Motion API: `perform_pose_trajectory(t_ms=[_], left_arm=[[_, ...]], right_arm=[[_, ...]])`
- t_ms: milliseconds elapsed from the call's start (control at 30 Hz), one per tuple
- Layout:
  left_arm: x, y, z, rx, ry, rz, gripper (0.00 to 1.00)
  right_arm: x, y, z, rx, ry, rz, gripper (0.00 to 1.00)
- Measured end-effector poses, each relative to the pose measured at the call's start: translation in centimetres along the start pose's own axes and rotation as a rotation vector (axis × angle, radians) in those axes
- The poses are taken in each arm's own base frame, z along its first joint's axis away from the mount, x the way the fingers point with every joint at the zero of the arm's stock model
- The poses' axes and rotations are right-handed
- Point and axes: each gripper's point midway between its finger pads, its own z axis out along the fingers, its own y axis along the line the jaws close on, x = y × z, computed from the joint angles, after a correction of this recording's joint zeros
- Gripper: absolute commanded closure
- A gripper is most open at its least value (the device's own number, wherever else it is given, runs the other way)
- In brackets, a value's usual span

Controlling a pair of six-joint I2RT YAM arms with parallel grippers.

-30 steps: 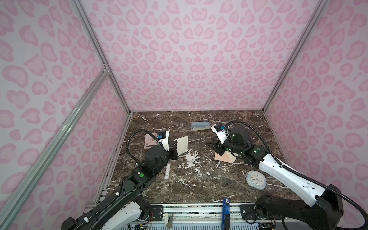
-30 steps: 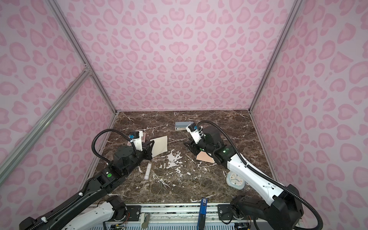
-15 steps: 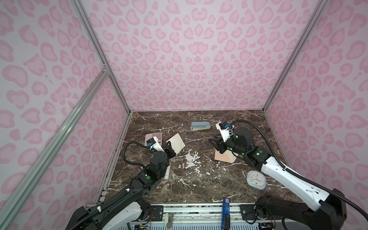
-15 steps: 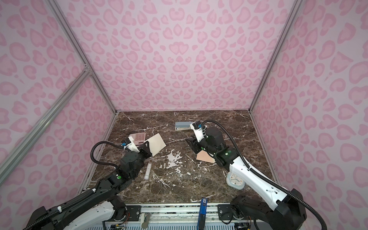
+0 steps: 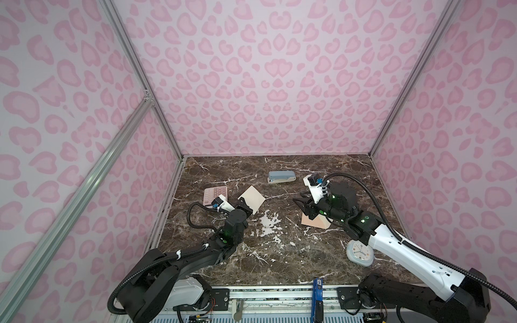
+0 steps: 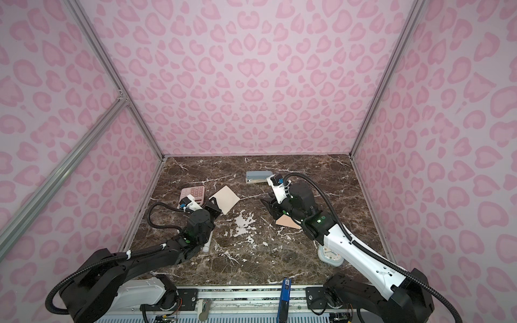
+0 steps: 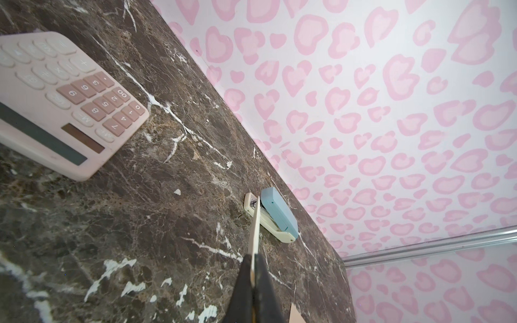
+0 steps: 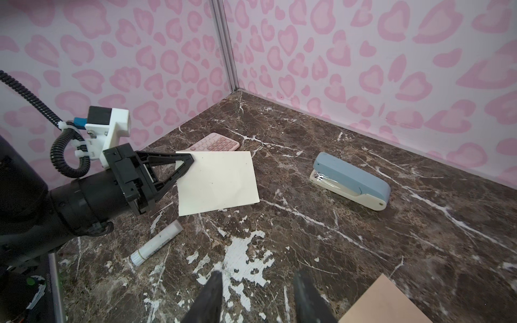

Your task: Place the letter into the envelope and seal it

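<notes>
Letter (image 8: 218, 181), corner-pinched in your closed left tool (image 8: 191, 161), may buckle entering envelope (image 8: 391, 304) beside your half-open, empty right tool (image 8: 258, 275).

The brown marble table (image 5: 279, 260) carries calculator (image 5: 214, 193), stapler (image 5: 281, 177), glue stick (image 8: 156, 242), clock (image 5: 360, 253) and envelope (image 5: 312, 223).

The calculator (image 5: 214, 193) lies far left on the table (image 5: 279, 251), the letter (image 5: 253, 199) just right of it, the stapler (image 5: 281, 176) farther back mid-table, the envelope (image 5: 313, 222) right of centre, the clock (image 5: 359, 253) near right.
</notes>
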Motion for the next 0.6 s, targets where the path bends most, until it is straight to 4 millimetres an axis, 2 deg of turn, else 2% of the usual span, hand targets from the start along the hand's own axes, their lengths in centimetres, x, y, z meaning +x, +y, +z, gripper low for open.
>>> perform_pose_trajectory(t_ms=[100, 267, 600], left_arm=[[0.3, 0.7, 0.7, -0.008, -0.021, -0.056, 0.96], [1.8, 3.6, 1.9, -0.055, -0.033, -0.129, 0.96], [4.3, 6.7, 3.6, -0.075, -0.049, -0.258, 0.94]], right_arm=[[0.1, 0.0, -0.2, 0.003, -0.002, -0.001, 0.56], [0.2, -0.2, -0.3, 0.017, -0.005, -0.004, 0.56], [0.1, -0.3, -0.7, 0.026, -0.01, -0.013, 0.56]])
